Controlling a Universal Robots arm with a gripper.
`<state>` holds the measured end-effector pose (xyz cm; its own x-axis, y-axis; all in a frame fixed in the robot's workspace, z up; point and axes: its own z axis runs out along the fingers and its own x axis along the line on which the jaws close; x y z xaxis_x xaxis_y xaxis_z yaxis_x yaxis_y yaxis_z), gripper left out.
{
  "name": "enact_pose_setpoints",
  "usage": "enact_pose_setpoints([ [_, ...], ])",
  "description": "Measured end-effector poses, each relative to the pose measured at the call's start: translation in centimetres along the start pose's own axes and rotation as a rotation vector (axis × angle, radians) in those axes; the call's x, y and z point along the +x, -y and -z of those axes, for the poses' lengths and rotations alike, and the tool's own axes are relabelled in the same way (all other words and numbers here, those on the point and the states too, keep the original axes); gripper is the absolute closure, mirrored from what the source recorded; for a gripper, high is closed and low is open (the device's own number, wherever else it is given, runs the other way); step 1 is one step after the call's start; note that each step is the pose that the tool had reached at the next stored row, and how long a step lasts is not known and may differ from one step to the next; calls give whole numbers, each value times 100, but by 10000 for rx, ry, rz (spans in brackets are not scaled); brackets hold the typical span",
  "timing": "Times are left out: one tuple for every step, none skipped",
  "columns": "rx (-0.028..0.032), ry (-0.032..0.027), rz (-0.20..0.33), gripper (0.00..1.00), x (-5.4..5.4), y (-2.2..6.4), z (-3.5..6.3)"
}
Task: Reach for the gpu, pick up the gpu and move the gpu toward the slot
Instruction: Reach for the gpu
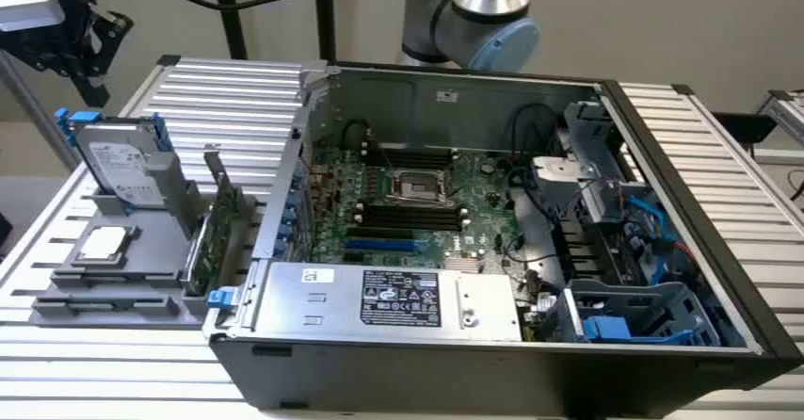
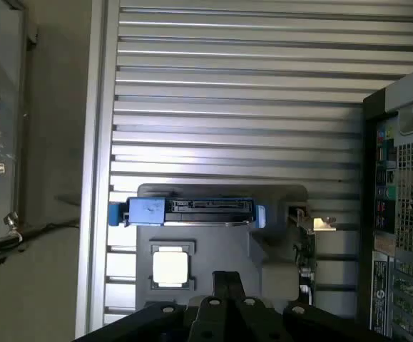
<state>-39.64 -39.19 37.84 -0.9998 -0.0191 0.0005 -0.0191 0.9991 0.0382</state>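
The gpu point(image 1: 224, 215) is a thin green card standing on edge in a grey holder point(image 1: 120, 293), at the exterior view's left beside the open computer case point(image 1: 503, 345). In the wrist view the gpu point(image 2: 310, 246) shows edge-on with its silvery bracket toward the case. My gripper point(image 1: 96, 88) hangs high above the holder's far end, well apart from the card. Its black fingers point(image 2: 222, 285) look pressed together with nothing between them. The motherboard point(image 1: 415, 203) with its slots lies inside the case.
A silver hard drive with blue rails point(image 1: 126, 161) stands upright in the same holder, seen from above as the hard drive point(image 2: 188, 211). A small square chip point(image 1: 104, 243) lies in front of it. The ribbed metal table point(image 1: 239, 86) surrounds holder and case.
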Motion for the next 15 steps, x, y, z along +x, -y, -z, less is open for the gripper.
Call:
enact_pose_setpoints([
  [0,0,0,89,0,0,0],
  [0,-1,0,89,0,0,0],
  [0,0,0,89,0,0,0],
  [0,0,0,89,0,0,0],
  [0,0,0,89,0,0,0],
  [0,0,0,89,0,0,0],
  [0,0,0,89,0,0,0],
  [0,-1,0,89,0,0,0],
  [0,-1,0,89,0,0,0],
  [0,0,0,89,0,0,0],
  [0,-1,0,89,0,0,0],
  [1,-1,0,89,0,0,0],
  [0,0,0,89,0,0,0],
  [0,-1,0,89,-2,0,0],
  [1,-3,1,89,-23,5,0],
])
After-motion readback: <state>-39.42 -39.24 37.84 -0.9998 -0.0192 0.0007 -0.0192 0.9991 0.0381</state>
